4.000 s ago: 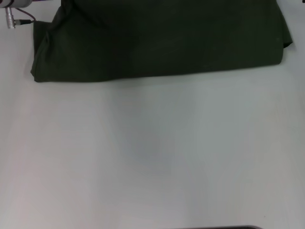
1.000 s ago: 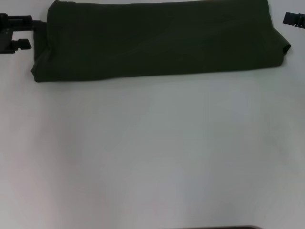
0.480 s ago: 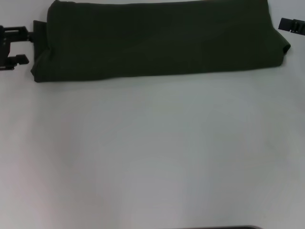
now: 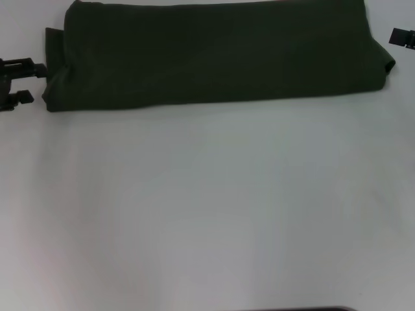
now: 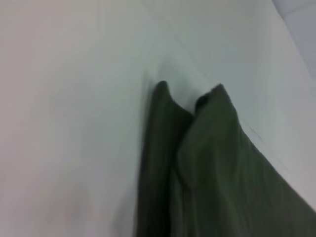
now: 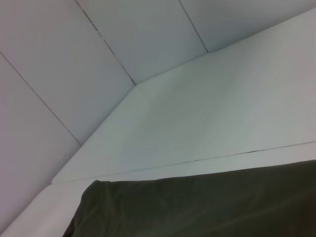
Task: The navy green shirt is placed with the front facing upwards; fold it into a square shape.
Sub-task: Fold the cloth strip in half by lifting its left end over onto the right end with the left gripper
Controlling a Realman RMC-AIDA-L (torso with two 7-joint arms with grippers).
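The navy green shirt (image 4: 214, 55) lies flat as a long folded band across the far side of the white table (image 4: 207, 207), plain green side up, with no lettering showing. My left gripper (image 4: 32, 81) sits just off the band's left end, open, with only bare table between its fingers. Its upper finger nearly meets the sleeve edge. At the right edge of the head view, only a small black part of my right gripper (image 4: 402, 37) shows, beside the band's right end. The left wrist view shows the shirt's layered end (image 5: 207, 168). The right wrist view shows the shirt's edge (image 6: 197, 202).
The white table stretches wide in front of the shirt toward me. A dark strip (image 4: 305, 309) shows at the near edge. Pale wall panels (image 6: 98, 59) rise behind the table's far side.
The shirt's far part, which reached past the top edge 4 s ago, now lies folded down. Over the last second my left gripper slid toward the near side; the right gripper barely shifted.
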